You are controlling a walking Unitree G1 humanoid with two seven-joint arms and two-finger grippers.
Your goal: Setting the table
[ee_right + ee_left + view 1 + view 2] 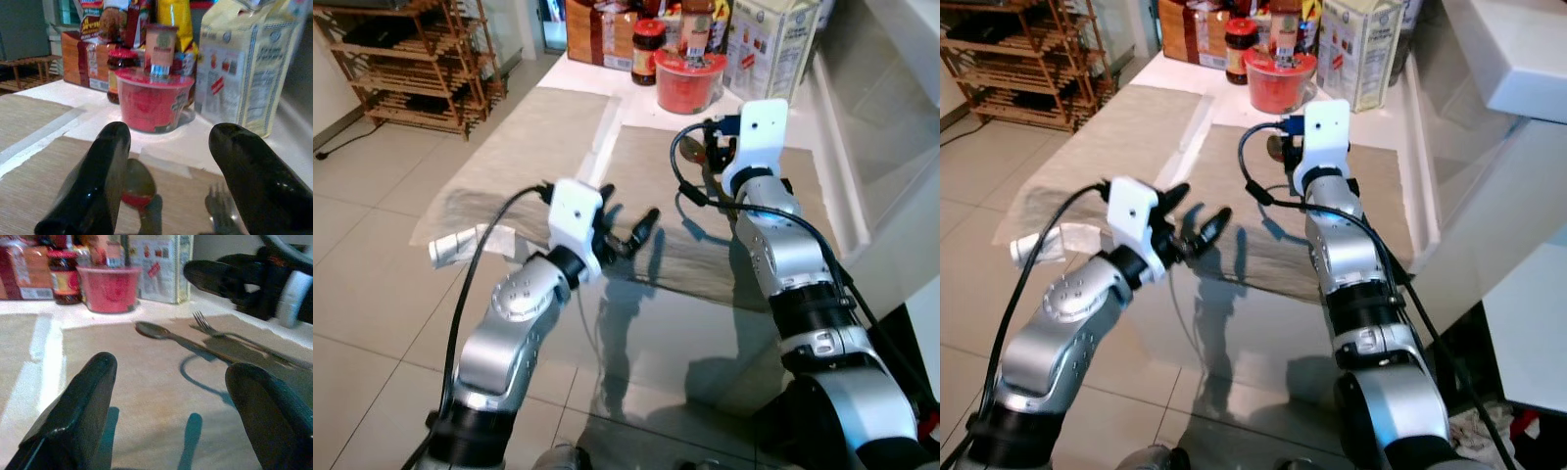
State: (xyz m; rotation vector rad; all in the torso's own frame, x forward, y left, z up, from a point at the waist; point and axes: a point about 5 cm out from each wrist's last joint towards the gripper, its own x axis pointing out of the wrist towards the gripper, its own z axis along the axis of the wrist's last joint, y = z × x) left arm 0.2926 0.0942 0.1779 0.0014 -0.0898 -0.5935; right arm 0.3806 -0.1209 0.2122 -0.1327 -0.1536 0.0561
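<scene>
A spoon (157, 330) and a fork (207, 326) lie side by side on the right-hand beige placemat (651, 176). My right gripper (171, 161) hovers open just over them, with the spoon's bowl (139, 186) and the fork's tines (221, 204) beneath its fingers. It holds nothing, and its white wrist block (756, 137) hides most of it in the eye views. My left gripper (626, 211) is open and empty above the near edge of the same placemat. A second placemat (529, 147) lies bare to the left.
At the table's far end stand a red bowl-shaped cup (688, 83), a dark jar (647, 49), a tall carton (769, 44) and boxes. A crumpled white wrapper (465, 245) lies at the left edge. A wooden rack (421, 59) stands far left, and a white counter (901, 98) on the right.
</scene>
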